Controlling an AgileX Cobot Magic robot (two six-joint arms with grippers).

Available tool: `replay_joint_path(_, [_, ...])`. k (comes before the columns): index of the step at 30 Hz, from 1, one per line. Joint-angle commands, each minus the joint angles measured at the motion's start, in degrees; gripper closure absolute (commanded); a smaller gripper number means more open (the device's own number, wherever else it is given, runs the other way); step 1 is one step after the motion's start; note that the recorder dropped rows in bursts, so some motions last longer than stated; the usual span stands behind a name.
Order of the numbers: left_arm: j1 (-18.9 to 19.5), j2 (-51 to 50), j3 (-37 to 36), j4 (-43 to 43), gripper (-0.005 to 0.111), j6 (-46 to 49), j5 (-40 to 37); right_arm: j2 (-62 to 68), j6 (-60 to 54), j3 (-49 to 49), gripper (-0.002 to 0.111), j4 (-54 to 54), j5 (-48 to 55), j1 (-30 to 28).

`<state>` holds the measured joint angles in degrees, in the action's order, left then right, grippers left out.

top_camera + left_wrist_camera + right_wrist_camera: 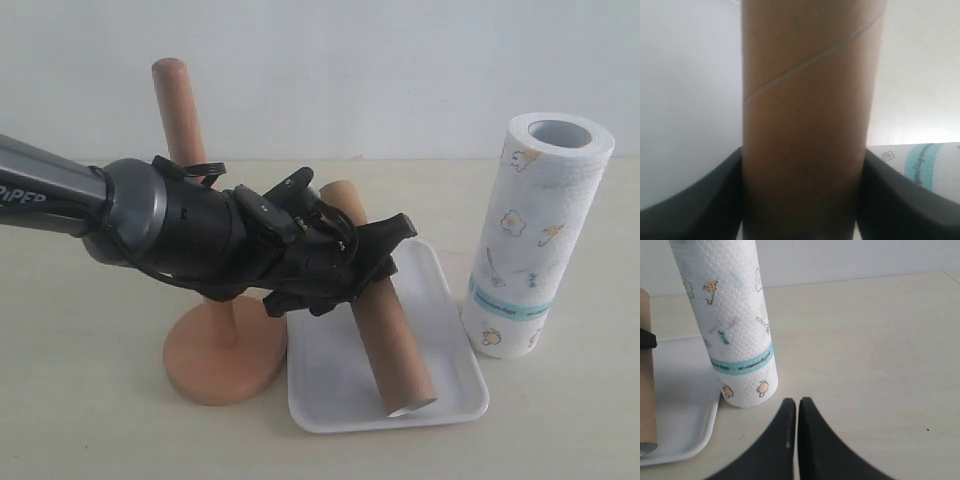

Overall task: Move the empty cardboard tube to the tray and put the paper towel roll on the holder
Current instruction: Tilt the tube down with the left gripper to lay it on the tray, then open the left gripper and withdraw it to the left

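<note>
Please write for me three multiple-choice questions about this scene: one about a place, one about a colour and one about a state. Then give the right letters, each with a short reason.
1. Where is the paper towel roll?
A) lying in the tray
B) upright on the table, beside the tray
C) lying flat on the table

2. What colour is the band around the roll?
A) teal
B) red
C) black

3. What is the state of the left gripper?
A) open and empty
B) shut and empty
C) shut on the cardboard tube

Answers:
1 B: it stands on end on the table, close to the tray's rim.
2 A: the band low on the roll is teal.
3 C: the left wrist view shows both fingers against the tube's sides.
</note>
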<state>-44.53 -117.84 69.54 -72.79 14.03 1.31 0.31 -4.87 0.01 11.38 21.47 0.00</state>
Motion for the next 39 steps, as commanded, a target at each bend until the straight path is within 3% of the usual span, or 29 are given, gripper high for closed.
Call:
replay_joint_path(1, [0.0, -0.1, -0.1, 0.2, 0.103, 2.1, 0.6, -0.3, -0.2, 0.0, 0.107, -0.2, -0.3, -0.1])
replay_joint_path(28, [0.0, -0.6, -0.1, 0.2, 0.102, 3.2, 3.1, -0.3, -0.2, 0.0, 0.107, -0.2, -0.3, -0.1])
replay_joint_path(31, [0.0, -0.6, -0.1, 0.2, 0.091, 3.6, 2.6, -0.3, -0.2, 0.0, 0.107, -0.2, -0.3, -0.1])
replay_joint_path(35, [0.0, -0.6, -0.1, 0.6, 0.062, 3.9, 2.1, -0.3, -0.2, 0.0, 0.107, -0.2, -0.3, -0.1])
replay_joint_path(39, [0.0, -0.6, -0.1, 0.8, 0.044, 4.5, 1.8, -0.3, -0.2, 0.0, 0.107, -0.2, -0.3, -0.1])
